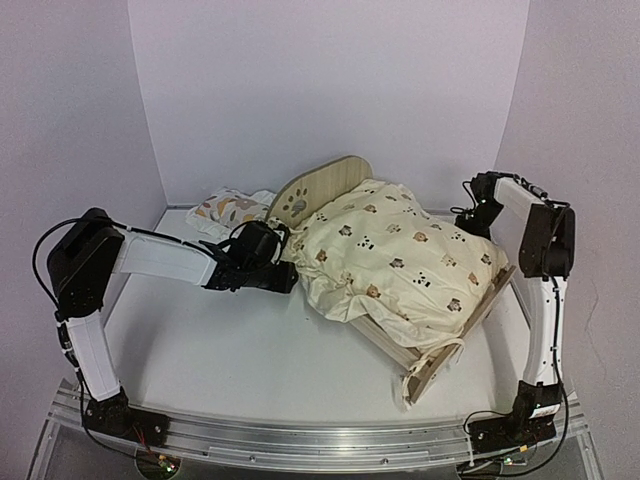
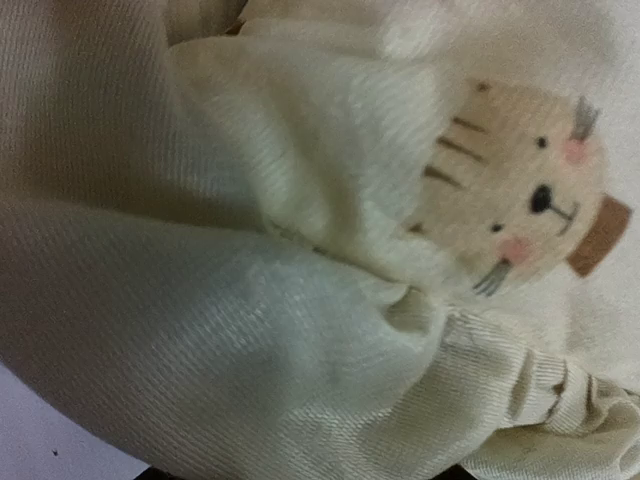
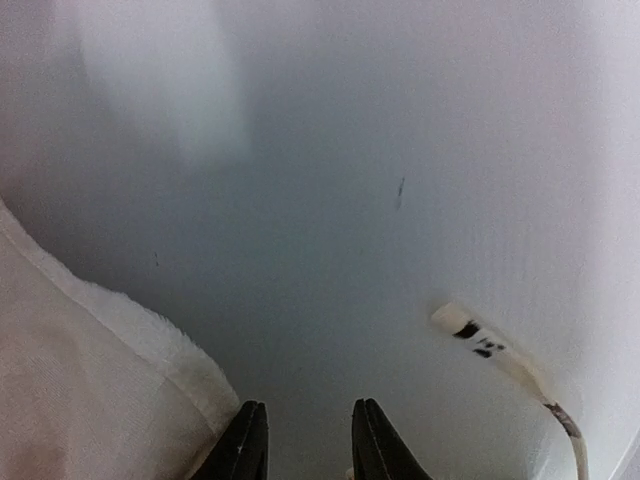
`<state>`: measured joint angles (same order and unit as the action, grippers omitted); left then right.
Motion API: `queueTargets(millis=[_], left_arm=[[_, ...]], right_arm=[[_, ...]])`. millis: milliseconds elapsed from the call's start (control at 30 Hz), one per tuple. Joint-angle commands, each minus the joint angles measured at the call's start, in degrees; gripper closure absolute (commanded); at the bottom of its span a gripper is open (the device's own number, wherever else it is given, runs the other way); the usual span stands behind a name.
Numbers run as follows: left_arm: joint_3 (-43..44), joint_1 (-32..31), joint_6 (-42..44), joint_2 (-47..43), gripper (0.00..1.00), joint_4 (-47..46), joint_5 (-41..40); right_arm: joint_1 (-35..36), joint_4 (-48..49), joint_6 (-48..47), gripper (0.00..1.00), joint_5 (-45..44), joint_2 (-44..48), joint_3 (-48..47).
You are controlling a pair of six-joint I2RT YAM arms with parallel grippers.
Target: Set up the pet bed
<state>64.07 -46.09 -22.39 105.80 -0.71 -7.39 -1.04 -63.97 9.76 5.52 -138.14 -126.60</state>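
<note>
The left end effector [image 1: 283, 268] is buried in the quilt [image 1: 400, 255] on the pet bed [image 1: 322, 190]. It may be gripping, but I cannot tell. The right end effector [image 3: 308, 450] is narrow and empty.

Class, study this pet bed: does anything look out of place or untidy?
Yes. The quilt is bunched and crumpled on the bed, spilling over one side instead of lying flat. The pillow lies on the table beside the bed's far end, not on it.
</note>
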Motion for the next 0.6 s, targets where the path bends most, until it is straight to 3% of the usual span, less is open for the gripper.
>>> queueTargets(millis=[0,300,567], left_arm=[[3.46,4.11,0.42,2.36,0.53,-3.62,2.12],[12.16,6.62,4.79,7.33,0.53,-0.36,4.07],[30.73,7.75,9.03,18.43,0.53,7.85,6.35]], right_arm=[[1.63,-7.31,0.83,0.69,14.77,8.57,9.71],[7.36,6.48,3.06,0.67,18.71,30.66,39.30],[18.47,16.46,8.28,0.65,16.18,36.92,49.18]])
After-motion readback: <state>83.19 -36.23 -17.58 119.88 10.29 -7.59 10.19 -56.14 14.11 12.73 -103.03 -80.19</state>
